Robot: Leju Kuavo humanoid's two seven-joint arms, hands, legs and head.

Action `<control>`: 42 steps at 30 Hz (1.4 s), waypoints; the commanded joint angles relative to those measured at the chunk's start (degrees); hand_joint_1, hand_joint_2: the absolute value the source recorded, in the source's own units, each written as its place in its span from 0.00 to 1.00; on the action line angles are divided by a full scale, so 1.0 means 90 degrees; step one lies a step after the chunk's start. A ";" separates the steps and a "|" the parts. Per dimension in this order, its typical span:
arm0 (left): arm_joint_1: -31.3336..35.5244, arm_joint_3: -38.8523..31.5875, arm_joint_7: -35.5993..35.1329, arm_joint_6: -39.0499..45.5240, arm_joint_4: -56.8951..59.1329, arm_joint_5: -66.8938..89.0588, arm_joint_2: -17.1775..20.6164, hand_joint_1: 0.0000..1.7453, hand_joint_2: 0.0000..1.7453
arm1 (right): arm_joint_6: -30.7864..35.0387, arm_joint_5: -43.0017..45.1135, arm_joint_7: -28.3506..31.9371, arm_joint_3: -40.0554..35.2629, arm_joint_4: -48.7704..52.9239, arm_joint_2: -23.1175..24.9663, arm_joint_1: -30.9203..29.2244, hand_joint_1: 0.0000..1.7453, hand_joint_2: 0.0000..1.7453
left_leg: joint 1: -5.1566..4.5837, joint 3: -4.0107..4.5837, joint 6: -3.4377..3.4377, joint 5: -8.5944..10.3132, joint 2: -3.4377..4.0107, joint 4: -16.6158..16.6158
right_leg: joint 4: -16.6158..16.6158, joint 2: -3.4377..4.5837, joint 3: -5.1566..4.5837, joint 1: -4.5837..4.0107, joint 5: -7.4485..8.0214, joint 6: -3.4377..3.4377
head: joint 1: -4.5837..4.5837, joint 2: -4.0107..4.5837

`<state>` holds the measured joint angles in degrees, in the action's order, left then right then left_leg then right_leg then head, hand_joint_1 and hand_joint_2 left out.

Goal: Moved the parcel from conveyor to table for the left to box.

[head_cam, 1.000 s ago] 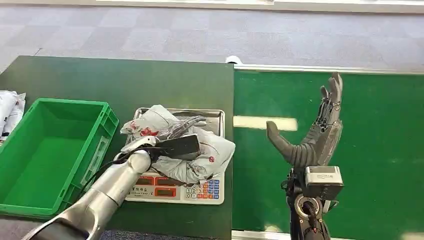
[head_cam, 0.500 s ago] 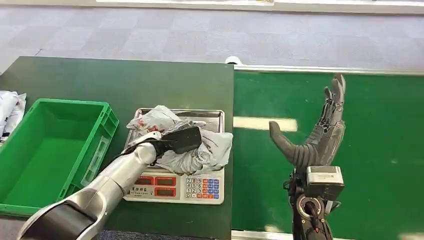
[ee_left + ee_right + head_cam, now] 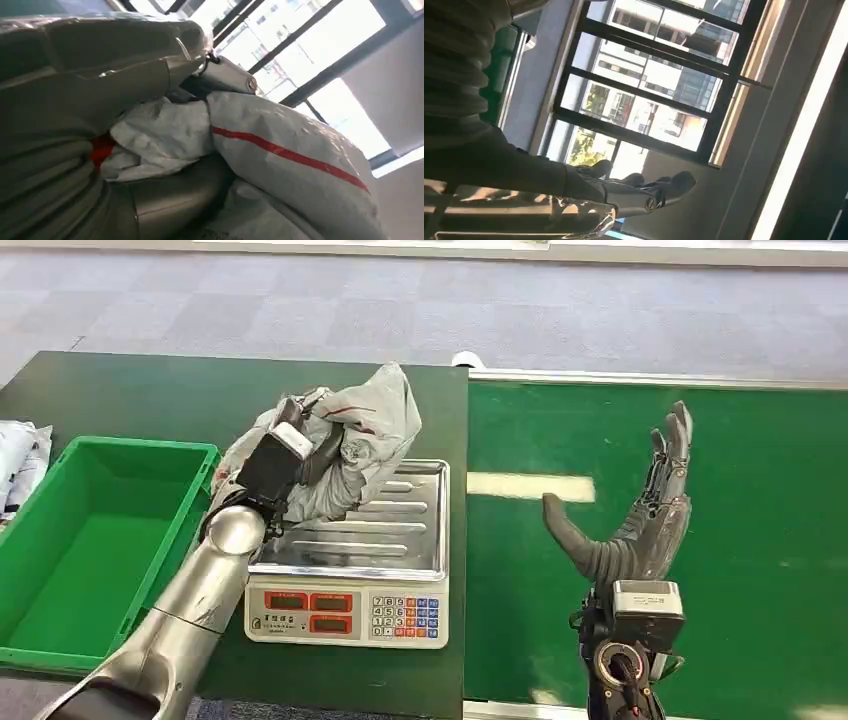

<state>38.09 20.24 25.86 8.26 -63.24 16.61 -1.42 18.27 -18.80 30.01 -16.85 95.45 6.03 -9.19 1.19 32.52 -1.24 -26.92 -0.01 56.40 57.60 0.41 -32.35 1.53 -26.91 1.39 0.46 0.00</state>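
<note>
The left hand [image 3: 278, 462] holds the parcel [image 3: 345, 445], a crumpled grey plastic bag with red marks, and the parcel is in the air above the far left part of the scale [image 3: 350, 550]. In the left wrist view the fingers [image 3: 150, 65] are closed around the grey bag, which has a red stripe on it. The steel tray of the scale is bare, and the scale stands on the dark green counter [image 3: 150, 400], just beside the green box [image 3: 95, 540]. The box is open at the top and lies to the left of the scale. At the left edge of the counter there are some other white bags [image 3: 20, 465]. The right hand [image 3: 640, 525] is over the green conveyor [image 3: 760, 540], with its fingers apart and pointing up, the thumb out to the side, and it holds nothing.
</note>
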 commanded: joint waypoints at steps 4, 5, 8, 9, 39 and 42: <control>-0.0089 -0.0994 -0.0109 0.1752 -0.1589 0.0418 0.0919 1.00 1.00 | 0.0213 0.0040 -0.0022 0.0334 -0.0307 -0.0156 0.0876 0.00 1.00 | 0.0006 -0.0007 0.0006 -0.0002 0.0009 -0.0007 | -0.0009 0.0004 0.0004 -0.0009 0.0001 -0.0016 | 0.0000 0.0000; -0.0023 -0.1184 -0.0125 0.1742 -0.1487 0.0367 0.1025 1.00 1.00 | 0.0179 0.0120 -0.0028 0.0402 -0.0367 -0.0139 0.0940 0.00 1.00 | 0.0004 -0.0007 0.0004 -0.0002 0.0011 -0.0007 | -0.0006 0.0008 0.0002 -0.0006 0.0001 -0.0013 | 0.0000 0.0000; 0.0006 -0.1853 -0.0196 0.1824 -0.1085 0.0231 0.1337 1.00 1.00 | 0.0056 0.0307 0.0066 0.0556 -0.0587 -0.0118 0.1146 0.00 1.00 | 0.0006 -0.0012 0.0007 0.0003 0.0023 -0.0016 | -0.0012 0.0016 0.0001 -0.0011 0.0007 -0.0022 | 0.0000 0.0000; -0.0071 -0.2099 -0.0195 0.1923 -0.0950 0.0197 0.1502 1.00 1.00 | -0.0014 0.0367 0.0142 0.0566 -0.0629 -0.0114 0.1237 0.00 1.00 | 0.0006 -0.0012 0.0005 0.0000 0.0027 -0.0012 | -0.0009 0.0021 -0.0001 -0.0011 0.0007 -0.0018 | 0.0000 0.0000; 0.0411 -0.2586 -0.2570 -0.1481 0.3125 0.2123 0.3563 0.00 1.00 | -0.0951 0.0733 -0.0102 0.1010 -0.1737 0.0327 0.1178 0.00 1.00 | 0.0008 0.0002 0.0006 0.0003 0.0025 -0.0019 | -0.0011 0.0019 -0.0018 -0.0010 -0.0003 -0.0015 | -0.0005 0.0000; -0.0244 -0.3212 -0.2180 -0.1487 0.1957 0.1166 0.3382 0.00 1.00 | -0.1079 0.0800 -0.0138 0.1066 -0.1742 0.0307 0.1170 0.00 1.00 | 0.0008 0.0004 0.0006 0.0003 0.0028 -0.0021 | -0.0012 0.0024 -0.0020 -0.0011 -0.0001 -0.0015 | -0.0007 0.0000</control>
<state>41.97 -3.82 3.06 -4.46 -36.39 35.91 32.26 9.99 -12.46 29.27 -10.23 84.91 8.46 2.57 1.25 32.69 -1.29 -26.93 0.34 56.33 57.63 0.74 -32.71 1.47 -26.93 1.34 0.39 0.00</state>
